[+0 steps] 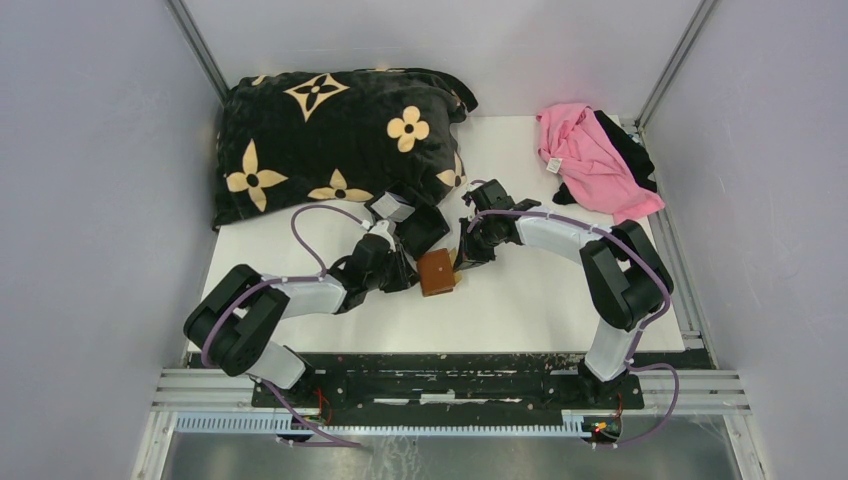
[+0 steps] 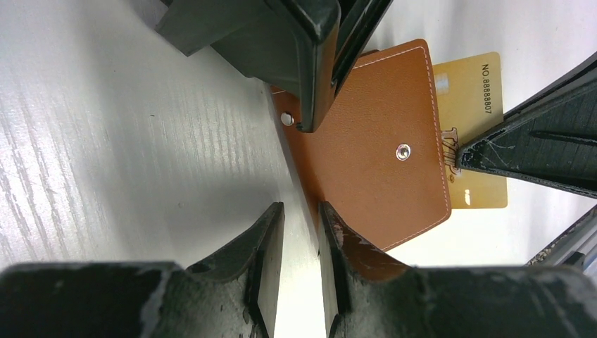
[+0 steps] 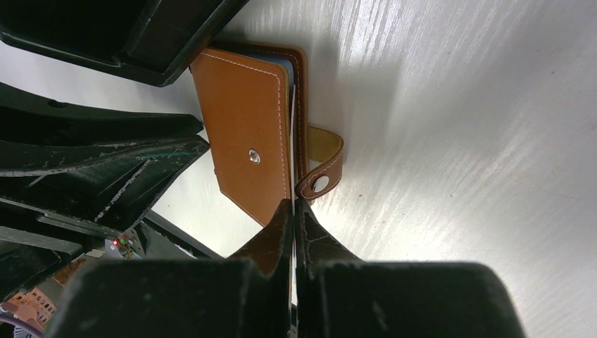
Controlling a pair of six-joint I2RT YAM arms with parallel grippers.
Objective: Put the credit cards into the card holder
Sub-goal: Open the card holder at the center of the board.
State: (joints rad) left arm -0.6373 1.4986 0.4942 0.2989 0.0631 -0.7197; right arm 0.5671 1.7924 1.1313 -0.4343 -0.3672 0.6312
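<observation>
Tabletop point(image 1: 560, 300): pillow point(image 1: 330, 140), cloth point(image 1: 590, 160) behind card holder point(image 1: 436, 272)

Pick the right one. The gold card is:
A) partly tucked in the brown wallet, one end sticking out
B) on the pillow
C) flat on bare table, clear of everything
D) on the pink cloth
A: the card juts past the wallet edge, pinched by the right gripper.

Gold card point(image 2: 470, 91) partly hidden behind card holder point(image 2: 373, 148); inner pockets unseen.
</observation>
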